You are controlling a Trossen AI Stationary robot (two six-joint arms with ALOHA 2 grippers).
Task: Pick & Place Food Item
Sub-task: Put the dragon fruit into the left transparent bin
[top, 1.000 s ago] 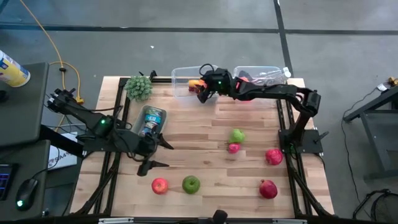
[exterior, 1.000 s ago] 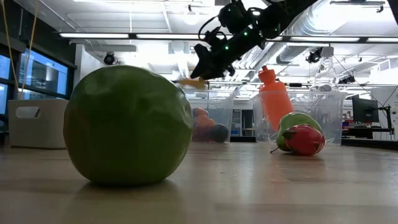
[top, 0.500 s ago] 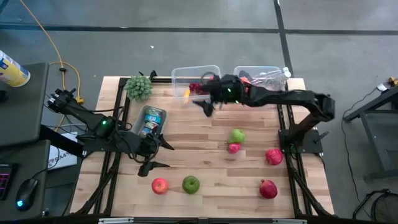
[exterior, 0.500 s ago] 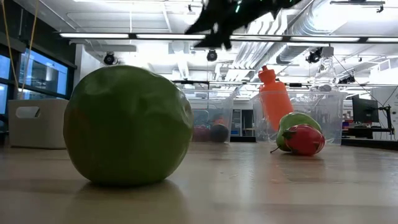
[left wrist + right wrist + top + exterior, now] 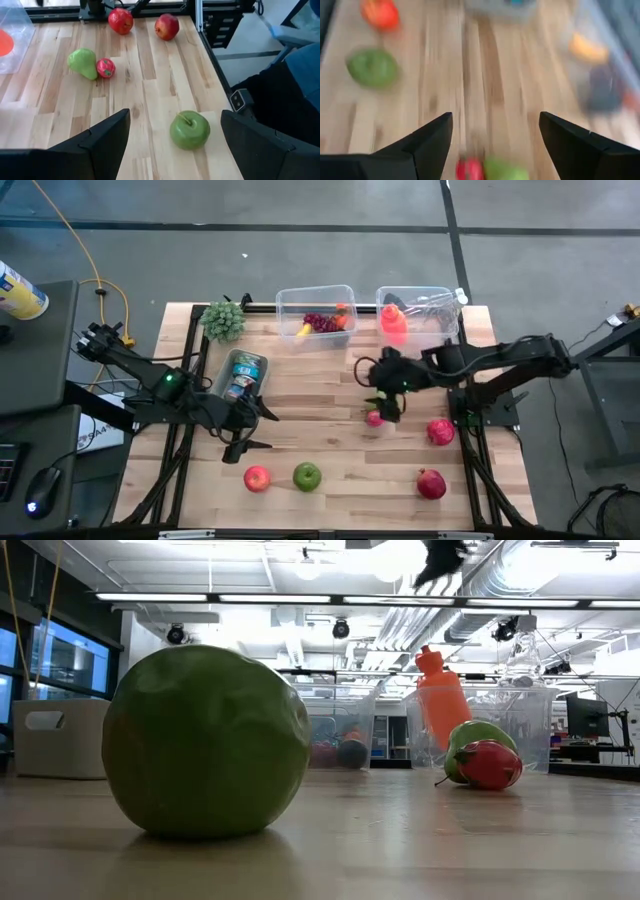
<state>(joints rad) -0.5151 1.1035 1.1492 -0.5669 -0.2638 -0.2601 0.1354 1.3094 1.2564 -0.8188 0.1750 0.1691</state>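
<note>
Fingers of the right gripper [image 5: 381, 398] stand apart with nothing between them, poised above the middle of the tabletop [image 5: 320, 395]; the right wrist view, smeared by motion, shows a green and a red fruit low in the gap. Directly under them lies the green pear [image 5: 83, 63], with the small red strawberry [image 5: 375, 418] touching its side. Nothing stands between these fingers and the two fruits. Nearby, toward the right edge, rests a red apple [image 5: 440, 431], and another red fruit [image 5: 431, 483] lies nearer the front corner.

At the far edge sit two clear bins: the left bin [image 5: 316, 315] holds a yellow piece, dark grapes and an orange item; the right bin [image 5: 418, 312] holds an orange bottle [image 5: 393, 323].

Left gripper [image 5: 243, 430] waits over the left side of the tabletop, fingers wide and empty. Ahead of it lie a green apple [image 5: 307, 476] and a red apple [image 5: 257, 478]. A can [image 5: 241, 374] lies beside the arm, a green leafy bunch [image 5: 224, 321] at the far left corner.
</note>
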